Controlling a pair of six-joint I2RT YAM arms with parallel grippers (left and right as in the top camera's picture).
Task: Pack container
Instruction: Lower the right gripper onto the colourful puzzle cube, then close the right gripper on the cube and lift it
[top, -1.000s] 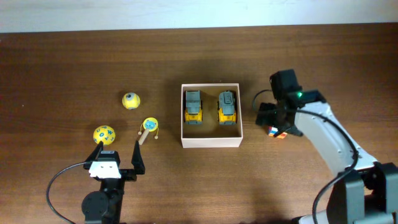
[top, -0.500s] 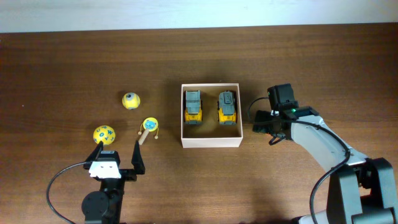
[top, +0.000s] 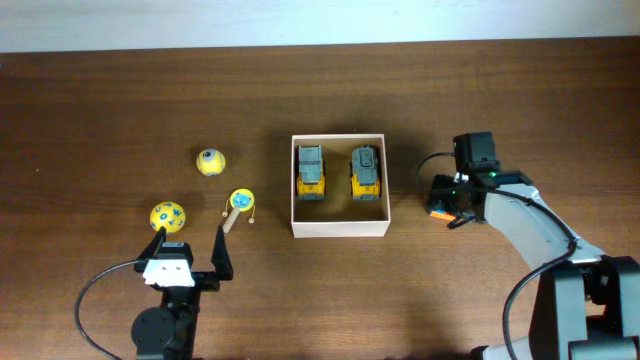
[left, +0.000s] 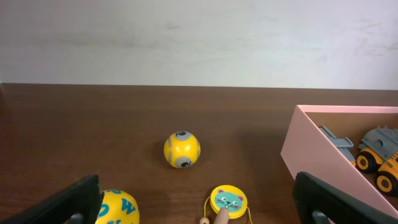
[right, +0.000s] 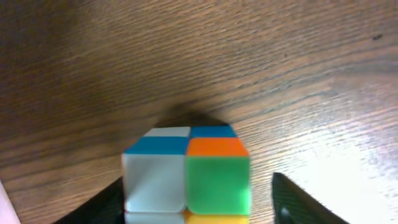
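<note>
The container (top: 340, 228) is a square white box at mid-table with two yellow and grey toy trucks (top: 311, 172) (top: 366, 172) inside; its pale wall (left: 317, 149) shows at the right of the left wrist view. A small colour cube (top: 438, 210) lies on the table to its right. My right gripper (top: 448, 198) is down over the cube (right: 186, 177), one finger on each side. The left finger is against it and a gap stays at the right finger (right: 292, 199). My left gripper (top: 190, 240) stands open near the front edge, holding nothing.
Left of the container lie a yellow ball with an eye (top: 210, 161) (left: 182, 150), a yellow ball with blue letters (top: 167, 215) (left: 118, 208) and a yellow cat-face rattle drum (top: 241, 202) (left: 228, 201). The last two sit just ahead of the left gripper (left: 199, 205).
The right arm shifted left toward the container, then back right over the cube, and its jaws have narrowed around it. The left arm and the toys have not moved.
</note>
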